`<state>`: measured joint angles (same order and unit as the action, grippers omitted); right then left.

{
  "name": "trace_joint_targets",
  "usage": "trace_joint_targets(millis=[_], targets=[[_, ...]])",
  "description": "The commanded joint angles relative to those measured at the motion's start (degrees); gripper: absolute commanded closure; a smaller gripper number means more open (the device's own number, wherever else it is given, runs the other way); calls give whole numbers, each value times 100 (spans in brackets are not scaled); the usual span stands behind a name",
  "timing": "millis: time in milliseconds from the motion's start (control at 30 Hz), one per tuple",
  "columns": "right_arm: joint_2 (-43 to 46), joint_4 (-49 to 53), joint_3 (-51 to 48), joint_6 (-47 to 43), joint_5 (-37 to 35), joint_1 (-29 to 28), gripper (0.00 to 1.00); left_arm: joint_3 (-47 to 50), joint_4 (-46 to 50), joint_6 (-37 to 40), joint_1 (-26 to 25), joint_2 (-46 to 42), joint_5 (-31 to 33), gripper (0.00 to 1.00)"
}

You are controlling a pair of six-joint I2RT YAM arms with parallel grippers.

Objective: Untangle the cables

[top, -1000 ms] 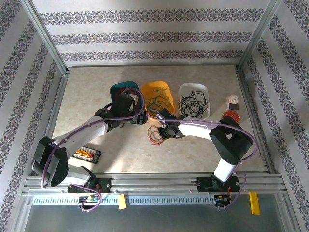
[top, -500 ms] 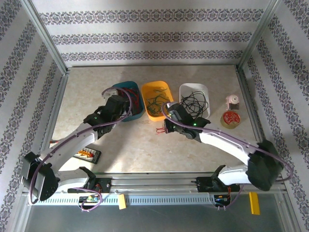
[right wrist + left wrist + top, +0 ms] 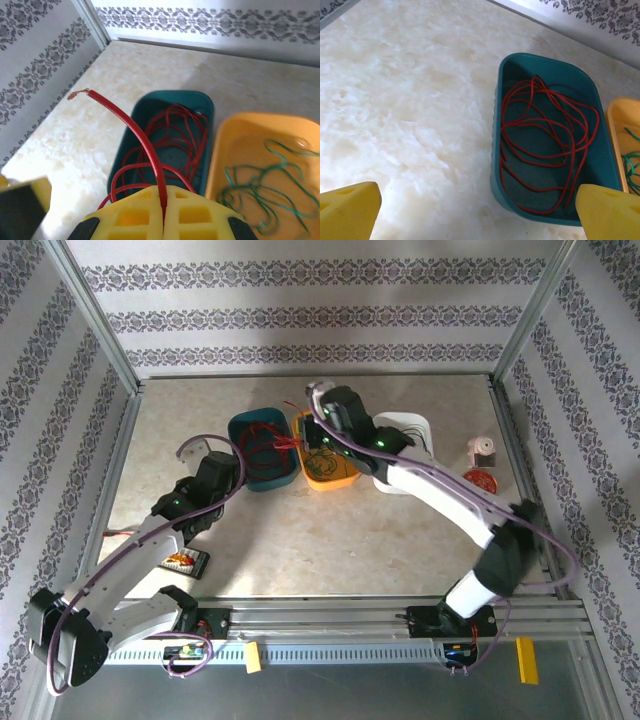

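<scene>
My right gripper (image 3: pixel 164 210) is shut on a red cable (image 3: pixel 131 127) that rises between its yellow fingers and ends in a bare frayed tip. Its loops hang beneath, over the teal bin (image 3: pixel 126 145). In the top view that gripper (image 3: pixel 308 445) hovers between the teal bin (image 3: pixel 250 476) and the orange bin (image 3: pixel 335 478). More red cables (image 3: pixel 545 145) lie coiled inside the teal bin (image 3: pixel 496 150). Green cables (image 3: pixel 260 192) lie in the orange bin (image 3: pixel 235 145). My left gripper (image 3: pixel 477 215) is open above bare table, just left of the teal bin, holding nothing.
A white bin (image 3: pixel 418 424) with black cables sits right of the orange one, partly hidden by my right arm. A pink item (image 3: pixel 483 452) and a red round item (image 3: pixel 478 480) lie at far right. A small dark tray (image 3: pixel 182 562) lies near my left arm.
My right arm swung from the table's middle up to the teal and orange bins, carrying the red cable. My left arm drew back up and left, away from the teal bin.
</scene>
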<state>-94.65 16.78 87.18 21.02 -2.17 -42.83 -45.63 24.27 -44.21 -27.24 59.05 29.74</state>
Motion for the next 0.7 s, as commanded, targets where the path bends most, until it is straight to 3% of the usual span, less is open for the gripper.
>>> trace_joint_targets(millis=[0, 167, 233, 267, 333, 467, 600, 667], targets=[[-1048, 199, 741, 82, 595, 98, 93, 121, 280, -133, 111, -202, 156, 0], [-2268, 455, 1845, 289, 993, 116, 87, 155, 336, -66, 173, -179, 110, 0], [-2214, 388, 1780, 370, 905, 146, 65, 117, 401, -26, 217, -127, 148, 1], [-2083, 306, 1644, 373, 831, 175, 59, 91, 395, 21, 247, -96, 157, 0], [-1672, 124, 1220, 342, 539, 286, 53, 17, 369, 112, 347, 16, 177, 1], [-568, -142, 208, 411, 106, 731, 50, -78, 86, 508, 605, 225, 145, 1], [1075, -442, -1376, 350, -719, 1258, 49, -51, -192, 924, 1052, 483, 201, 1], [1923, -604, -2277, 121, -1344, 1468, 43, 3, -368, 1134, 1276, 608, 299, 1]])
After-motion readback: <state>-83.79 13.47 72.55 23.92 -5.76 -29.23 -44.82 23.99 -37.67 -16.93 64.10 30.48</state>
